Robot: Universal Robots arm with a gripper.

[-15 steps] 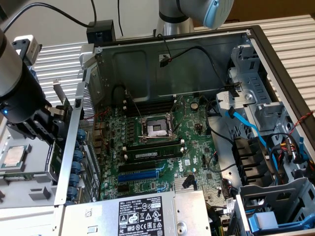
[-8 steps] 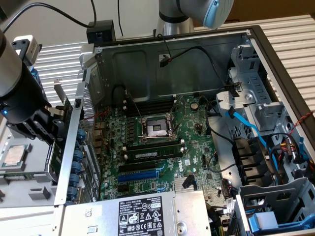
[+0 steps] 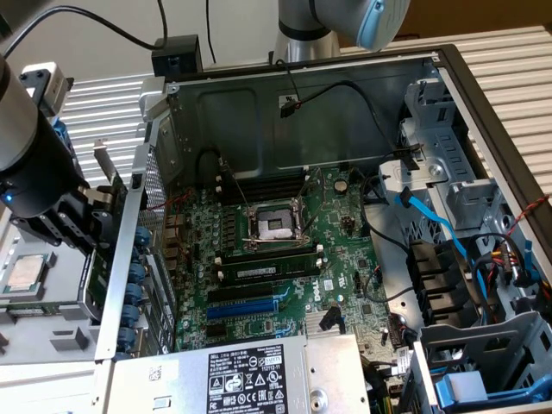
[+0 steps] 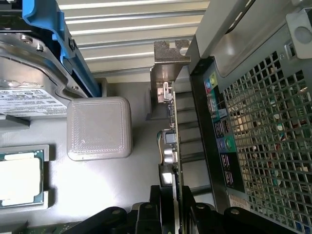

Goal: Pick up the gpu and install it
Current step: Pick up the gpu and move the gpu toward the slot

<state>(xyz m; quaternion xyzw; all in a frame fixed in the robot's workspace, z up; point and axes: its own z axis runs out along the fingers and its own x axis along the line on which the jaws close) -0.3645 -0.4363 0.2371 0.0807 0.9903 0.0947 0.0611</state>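
A: Gripper (image 4: 174,207) state?

B: Pinching the gpu (image 4: 173,146). In the wrist view the black fingers (image 4: 148,219) press on both faces of the thin card, which is seen edge-on. No gap shows between fingers and board.

A: How does the card lie in the grip?

B: It runs from between the fingers straight out ahead of them. The silver end bracket (image 4: 170,56) is at the end farthest from the gripper.

A: Position against the machine?

B: Outside the computer case (image 3: 293,95). The perforated rear panel (image 4: 273,141) stands just beside the gripper on one flank, roughly parallel to the card. A narrow gap shows between them, with no contact seen.

A: Other flank?

B: A grey ribbed block (image 4: 100,127) is near the card, apart from it. Farther out on that side a processor chip (image 4: 17,180) sits in a grey tray. A hard drive (image 4: 24,78) in a blue carrier (image 4: 46,29) lies beyond the block.

A: Inside the case?

B: In the exterior view the green motherboard (image 3: 345,224) lies flat, past the rear wall and well apart from the gripper. A memory stick (image 3: 267,269) is seated across its middle. A blue slot (image 3: 246,306) lies between that stick and the power supply (image 3: 250,375).

A: Arm?

B: The dark arm (image 3: 34,164) is above the gripper, on the side away from the case.
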